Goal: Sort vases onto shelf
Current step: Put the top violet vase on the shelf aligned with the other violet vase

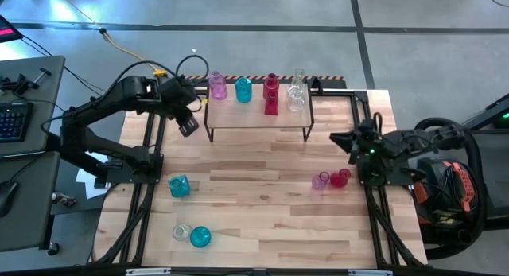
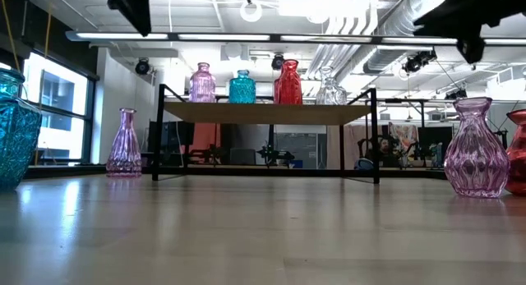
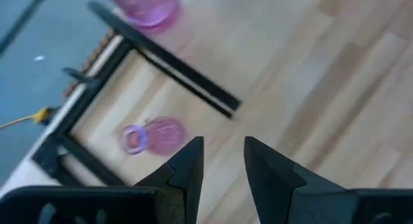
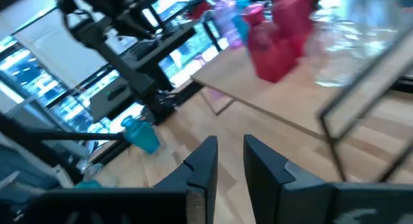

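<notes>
At the near edge of the light wooden tabletop [image 1: 262, 212] we find a small clear glass vase [image 1: 181, 231] touching a round teal glass vase [image 1: 200, 237]. Farther in, toward the left side, stands a faceted teal glass vase [image 1: 179, 186]; on the right side a small pink-purple bulbous vase [image 1: 320, 180] stands just beside a red glass vase [image 1: 340, 177]. Beyond these we locate the right gripper [image 1: 343, 138], raised above the table near its right edge, fingers slightly parted and holding nothing. The left gripper [image 1: 188, 125] hangs in the air just off the left end of the small raised shelf with a light wood top and thin black wire legs [image 1: 258, 115]; its fingers are likewise apart and empty. In the left wrist view a slender pink glass bottle vase [image 3: 155, 135] stands on the tabletop beside the shelf's left legs. On the shelf top we count, from left to right, a pink vase [image 1: 217, 86], a teal vase [image 1: 243, 89], two red vases [image 1: 271, 95] close together, and clear glass vases [image 1: 297, 94] at the right end.
</notes>
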Controlling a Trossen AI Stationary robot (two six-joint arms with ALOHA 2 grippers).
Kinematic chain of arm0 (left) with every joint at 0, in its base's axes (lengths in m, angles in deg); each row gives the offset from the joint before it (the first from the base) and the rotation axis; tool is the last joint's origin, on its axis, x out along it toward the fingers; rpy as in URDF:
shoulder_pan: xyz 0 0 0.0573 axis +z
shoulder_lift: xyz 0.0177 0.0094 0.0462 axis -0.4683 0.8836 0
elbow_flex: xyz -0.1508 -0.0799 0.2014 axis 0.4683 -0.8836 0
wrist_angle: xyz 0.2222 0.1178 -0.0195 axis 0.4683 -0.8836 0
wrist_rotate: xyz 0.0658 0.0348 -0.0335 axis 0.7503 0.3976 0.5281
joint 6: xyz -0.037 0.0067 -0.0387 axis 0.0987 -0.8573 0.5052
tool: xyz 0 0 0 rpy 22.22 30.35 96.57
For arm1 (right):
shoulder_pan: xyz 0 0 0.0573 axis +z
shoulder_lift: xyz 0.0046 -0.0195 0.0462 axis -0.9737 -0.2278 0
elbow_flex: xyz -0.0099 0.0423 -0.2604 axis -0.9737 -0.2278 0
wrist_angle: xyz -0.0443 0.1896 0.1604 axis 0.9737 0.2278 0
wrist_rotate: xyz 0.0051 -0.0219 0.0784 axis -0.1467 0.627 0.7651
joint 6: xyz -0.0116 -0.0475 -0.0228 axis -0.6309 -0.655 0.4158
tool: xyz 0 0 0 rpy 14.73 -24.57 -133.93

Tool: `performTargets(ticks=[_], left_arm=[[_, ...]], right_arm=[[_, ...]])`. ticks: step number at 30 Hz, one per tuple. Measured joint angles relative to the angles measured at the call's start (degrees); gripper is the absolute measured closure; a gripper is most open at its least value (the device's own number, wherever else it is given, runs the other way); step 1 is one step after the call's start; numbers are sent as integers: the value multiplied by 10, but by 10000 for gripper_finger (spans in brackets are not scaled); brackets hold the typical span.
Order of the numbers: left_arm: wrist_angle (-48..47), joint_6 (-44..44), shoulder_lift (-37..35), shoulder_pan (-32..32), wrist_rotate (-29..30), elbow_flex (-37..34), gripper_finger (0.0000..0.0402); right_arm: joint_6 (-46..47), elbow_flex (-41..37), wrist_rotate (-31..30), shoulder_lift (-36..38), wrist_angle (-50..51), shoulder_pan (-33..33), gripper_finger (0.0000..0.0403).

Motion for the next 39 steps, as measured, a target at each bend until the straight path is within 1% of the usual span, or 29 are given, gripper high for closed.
performTargets(ticks=[2, 5, 11, 15, 20, 29, 32, 35, 39], left_arm=[[-5, 0, 0, 9, 8, 0, 298], [-19, -1, 0, 22, 4, 0, 298], [-43, -8, 0, 65, 2, 0, 298], [-42, -10, 5, 117, -3, 0, 298], [-42, -30, 21, 177, -53, 0, 298], [-39, -81, 58, 230, -59, -2, 298], [-23, -92, 59, 238, -63, -31, 298], [9, -106, 48, 249, -82, -87, 298], [57, -116, 39, 263, -84, -154, 298]], right_arm=[[13, 0, 0, 26, 32, -10, 356], [18, 0, 0, 56, 65, -19, 359], [11, 0, -3, 89, 95, -24, 359], [11, 0, -6, 94, 106, -24, 359], [11, 0, -6, 94, 107, -24, 359], [11, 0, -2, 93, 111, -24, 359], [11, 0, -2, 93, 111, -24, 359], [13, 0, -1, 93, 111, -24, 359], [21, 0, 3, 93, 111, -24, 359]])
